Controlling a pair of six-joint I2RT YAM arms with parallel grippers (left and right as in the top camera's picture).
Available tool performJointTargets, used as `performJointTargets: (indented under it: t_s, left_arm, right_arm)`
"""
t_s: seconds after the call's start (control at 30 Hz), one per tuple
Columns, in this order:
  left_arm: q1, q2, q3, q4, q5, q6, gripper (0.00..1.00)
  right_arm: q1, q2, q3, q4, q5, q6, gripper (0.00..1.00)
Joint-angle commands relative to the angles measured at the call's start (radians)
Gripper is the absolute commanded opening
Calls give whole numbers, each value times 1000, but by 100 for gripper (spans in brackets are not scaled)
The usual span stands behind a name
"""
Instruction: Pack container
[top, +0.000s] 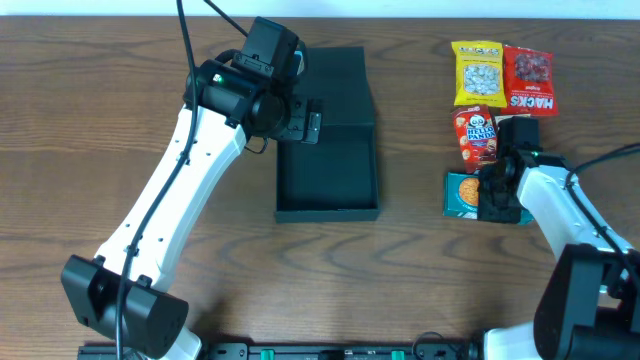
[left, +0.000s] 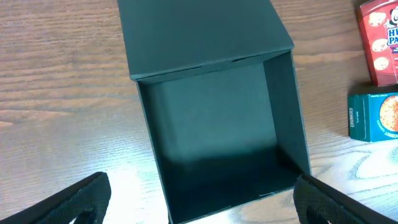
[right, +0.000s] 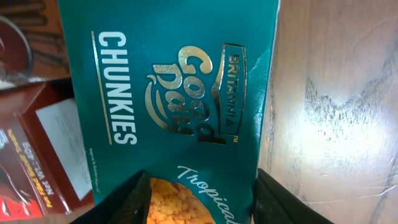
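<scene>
While scanning from biggest down, noting wooden table (top: 120, 60) carrying everything. Logging container (top: 327, 175) near table centre, with lid flap (top: 335, 85) thrown back toward far edge and bare inside in left wrist view, so judging packing as barely begun, with nothing loaded. Marking left gripper (left: 202, 208) hanging above container, with jaws spread wide, gripping nothing, probably just waiting there. Marking right gripper (right: 202, 205) down over cookie box (right: 174, 93) at table's right side, well apart from container, with one finger over box's top face and other at its near edge; not managing to tell whether pinching or only hovering. Tagging current step as picking up first item, namely cookie box. Listing remaining snacks behind it: Hello Panda box (top: 477, 135) just beside cookie box's far edge, then red Hacks packet (top: 530, 80) and yellow snack packet (top: 477, 72) side by side farthest back. Expecting next move as needing firm squeeze across cookie box, straight lift clearing Hello Panda box, carrying leftward, then lowering flat into open container without clipping wall or left gripper hanging there.
</scene>
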Motion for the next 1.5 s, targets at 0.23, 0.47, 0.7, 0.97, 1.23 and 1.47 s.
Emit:
performJointTargets:
  t_s: [0.23,0.47,0.7,0.97,1.23,1.47]
  left_arm:
    - [3,-2,14,-3,-11,19,95]
    - [3,-2,14,-2,-11,19,95]
    - [3,-2,14,5,-11,19,95]
    - [3,-2,14,10,-11,19,95]
    - [3,-2,14,9,-11,19,95]
    - [3,-2,14,16,-11,19,95]
  right_arm:
    - [-3,5,-28,-7,-150,-163,37]
    - [-2,5,-27,-18,-230,-251,25]
    - [-2,5,-27,-19,-250,-317,45]
    - [-3,2,-23,7,-286,-315,90]
    - [-3,2,-23,145,-199,-313,99]
    - [-3,16,-23,186,-117,-312,99]
